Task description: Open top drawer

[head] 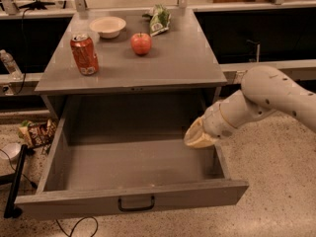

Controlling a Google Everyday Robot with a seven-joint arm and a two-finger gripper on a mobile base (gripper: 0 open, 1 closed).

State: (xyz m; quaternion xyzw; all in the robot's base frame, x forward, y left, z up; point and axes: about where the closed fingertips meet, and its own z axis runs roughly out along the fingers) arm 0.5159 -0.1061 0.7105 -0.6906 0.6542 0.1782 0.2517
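Views: one camera only.
Position: stood high, in front of the open grey box-shaped top drawer (74, 205).
Facing: downward, toward the flat grey cabinet top (173, 58).
Range: close.
Frame right: the cream-coloured gripper (199, 135) sat by the drawer's right wall.

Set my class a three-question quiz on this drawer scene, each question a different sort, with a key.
1. True or false: the top drawer is pulled out.
2. Name the fruit right of the soda can on the cabinet top.
3. Where is the gripper? A by the drawer's right wall; B on the cabinet top; C over the soda can.
Key: 1 true; 2 the apple; 3 A.
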